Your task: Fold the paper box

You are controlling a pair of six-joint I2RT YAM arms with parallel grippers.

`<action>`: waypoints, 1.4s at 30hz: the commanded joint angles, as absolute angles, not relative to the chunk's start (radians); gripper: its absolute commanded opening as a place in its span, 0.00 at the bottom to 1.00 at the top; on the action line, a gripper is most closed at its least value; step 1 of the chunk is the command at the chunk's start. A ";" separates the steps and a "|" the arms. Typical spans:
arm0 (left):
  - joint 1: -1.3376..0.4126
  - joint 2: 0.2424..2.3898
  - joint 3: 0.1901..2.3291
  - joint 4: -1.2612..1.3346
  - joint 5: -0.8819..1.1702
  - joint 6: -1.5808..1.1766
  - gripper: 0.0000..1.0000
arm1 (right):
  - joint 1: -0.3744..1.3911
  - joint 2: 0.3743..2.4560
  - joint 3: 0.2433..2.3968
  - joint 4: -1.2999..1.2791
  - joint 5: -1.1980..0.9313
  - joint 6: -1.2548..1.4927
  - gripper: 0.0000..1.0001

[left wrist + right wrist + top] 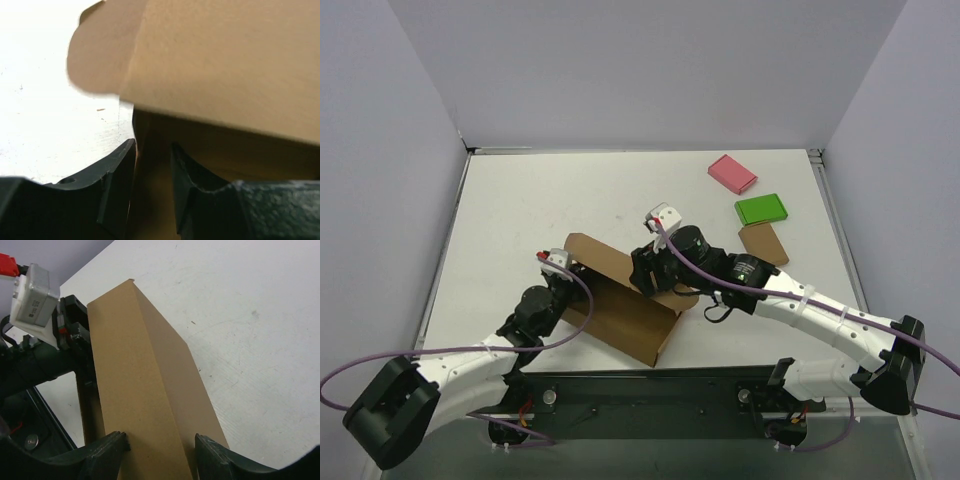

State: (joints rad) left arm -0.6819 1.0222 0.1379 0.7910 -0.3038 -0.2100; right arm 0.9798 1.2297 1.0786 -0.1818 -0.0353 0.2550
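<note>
The paper box [620,300] lies mid-table, brown cardboard with several walls raised and the lid partly folded over. My left gripper [568,283] sits at the box's left end. In the left wrist view it [152,150] is open, its black fingers [117,175] on either side of a cardboard wall [150,200] beneath a folded flap [225,65]. My right gripper [645,283] is over the right, nearer part of the folded ridge. In the right wrist view it [160,440] is open and straddles the folded ridge [135,380], with its fingertips [112,445] close against both faces.
At the back right lie a pink block [732,173], a green block [761,209] and a small brown block [763,243]. Grey walls enclose the table on three sides. The black base rail [650,390] runs along the near edge. The left arm's wrist camera [32,295] shows beside the ridge.
</note>
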 commanded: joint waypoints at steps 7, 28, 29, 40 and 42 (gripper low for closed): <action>-0.686 0.606 0.182 0.286 -0.252 -0.294 0.50 | 1.023 1.249 1.054 -0.201 0.130 0.275 0.57; -0.683 0.567 0.623 -0.210 -0.229 -0.374 0.58 | 1.063 1.302 0.922 -0.167 0.150 0.354 0.49; -0.680 0.604 0.639 -0.184 -0.209 -0.367 0.59 | 1.065 1.307 0.916 -0.166 0.152 0.365 0.49; -0.623 1.115 0.671 0.130 0.089 -0.370 0.58 | 1.065 1.416 0.856 -0.140 0.193 0.422 0.49; -0.601 1.178 0.651 0.189 0.119 -0.390 0.58 | 1.065 1.428 0.848 -0.137 0.193 0.431 0.49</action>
State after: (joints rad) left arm -0.6361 1.0943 0.6674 0.0074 -0.0002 -0.3607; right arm 1.0622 1.3956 0.8703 -0.1371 0.1539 0.3943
